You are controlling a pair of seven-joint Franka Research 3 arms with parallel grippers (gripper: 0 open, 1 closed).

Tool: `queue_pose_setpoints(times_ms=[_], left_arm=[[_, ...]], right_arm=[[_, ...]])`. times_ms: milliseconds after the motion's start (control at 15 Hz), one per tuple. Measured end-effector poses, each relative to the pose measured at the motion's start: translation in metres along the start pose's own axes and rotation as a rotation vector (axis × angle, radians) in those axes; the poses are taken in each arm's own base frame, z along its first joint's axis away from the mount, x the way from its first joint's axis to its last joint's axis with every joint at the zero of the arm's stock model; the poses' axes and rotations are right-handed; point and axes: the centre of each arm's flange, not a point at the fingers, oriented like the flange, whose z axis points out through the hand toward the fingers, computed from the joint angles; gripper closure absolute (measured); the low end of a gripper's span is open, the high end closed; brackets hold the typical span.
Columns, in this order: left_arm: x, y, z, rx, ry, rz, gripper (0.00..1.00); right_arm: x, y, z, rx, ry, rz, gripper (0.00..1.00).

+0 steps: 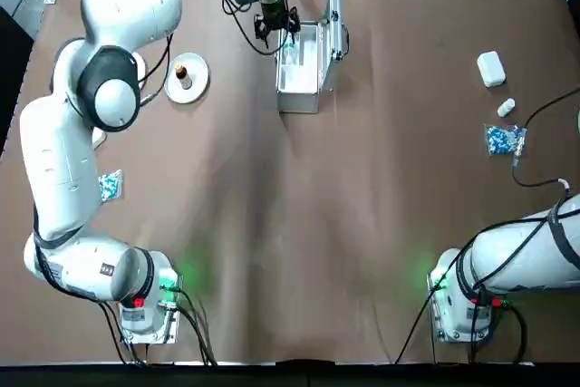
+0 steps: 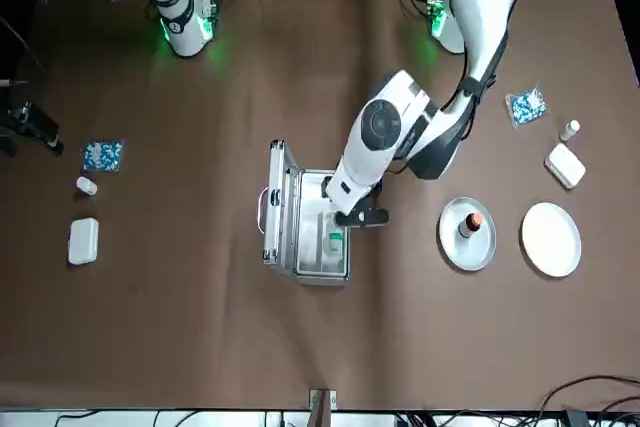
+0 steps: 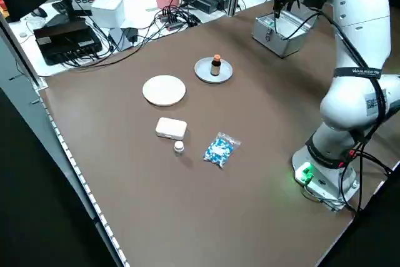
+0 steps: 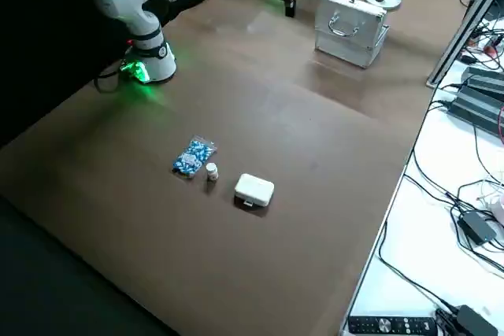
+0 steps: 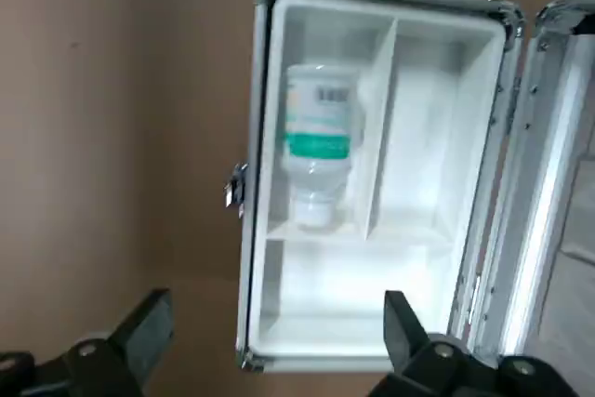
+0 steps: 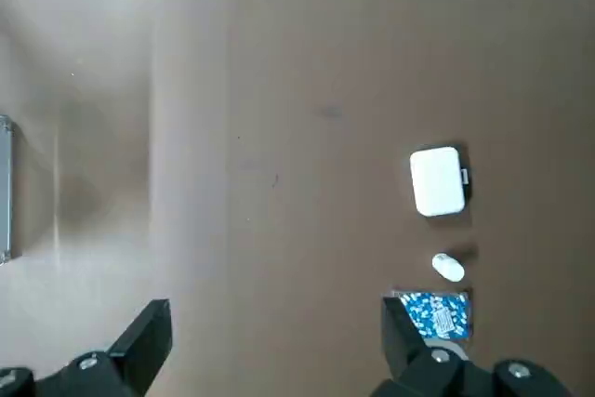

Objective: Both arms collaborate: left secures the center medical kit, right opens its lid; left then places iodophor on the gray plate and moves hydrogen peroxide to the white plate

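Legible wording: none. Borne on the hydrogen peroxide (image 5: pixel 317 146), inside the medical kit (image 5: pixel 321 299): white label, green band, small dark block of print, too blurred to read. Borne on the iodophor (image 3: pixel 215 65), on the gray plate (image 3: pixel 205 74): pale label, too small to read. Borne on the blue-and-white packet (image 6: pixel 435 313): whitish label, lines unreadable. Borne on the left arm (image 3: pixel 362 35): small pale sticker, likewise unreadable.

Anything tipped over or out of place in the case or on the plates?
Nothing looks spilled or damaged. The hydrogen peroxide lies on its side in a compartment of the open medical kit, perhaps just how it was packed. The iodophor stands upright on the gray plate.
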Motion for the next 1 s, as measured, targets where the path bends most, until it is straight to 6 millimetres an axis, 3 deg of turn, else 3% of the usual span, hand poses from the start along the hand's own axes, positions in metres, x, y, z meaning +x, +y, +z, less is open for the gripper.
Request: queue_pose_setpoints(times_ms=[267,400,533,667,1000], left_arm=[[0.007,0.001,0.014,-0.038,0.021,0.009,0.04],[0.008,0.001,0.016,-0.041,0.022,0.009,0.15],[0.008,0.002,0.017,-0.044,0.024,0.010,0.19],[0.006,0.005,0.023,-0.040,0.022,0.017,0.34],[-0.002,0.016,0.050,0.028,0.059,0.044,0.37]], right_arm=[[0.005,-0.006,0.005,0.000,0.004,-0.011,0.01],[0.005,-0.004,0.005,0.000,0.005,-0.008,0.01],[0.004,0.001,0.005,-0.002,0.005,0.001,0.01],[0.004,0.008,0.005,-0.004,0.003,0.015,0.01],[-0.005,0.045,0.004,-0.008,-0.028,0.074,0.01]])
